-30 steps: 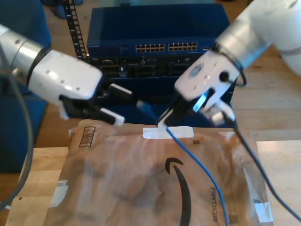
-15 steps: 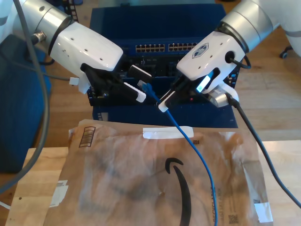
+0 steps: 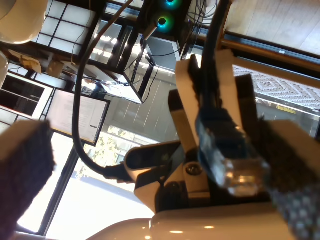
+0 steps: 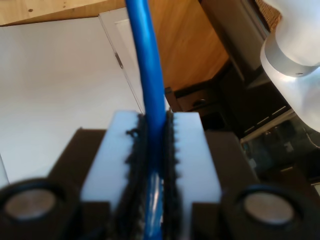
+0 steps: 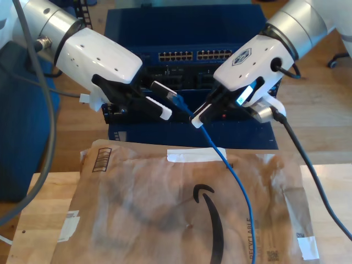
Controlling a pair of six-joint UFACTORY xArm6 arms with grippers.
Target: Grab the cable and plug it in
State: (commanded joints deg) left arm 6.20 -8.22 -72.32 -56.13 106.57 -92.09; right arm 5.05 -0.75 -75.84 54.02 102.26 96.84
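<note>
Exterior view, left to right: my first hand (image 5: 163,102) stands spread around the cable's plug (image 5: 172,98), while my second hand (image 5: 199,117) pinches the blue cable (image 5: 236,181) just behind it, above the paper mailer (image 5: 165,209). If my first hand closes off-centre, the plug may twist away. Since half a second ago, both hands have edged rightward and the plug sits nearer the fingertips.

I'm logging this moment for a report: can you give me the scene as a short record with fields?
cable: blue, trailing over the brown envelope
plug: free end, between the pads of my first claw
my first claw: open
my second claw: shut on the cable
switch: blue, behind both claws; plug not in a port
</note>
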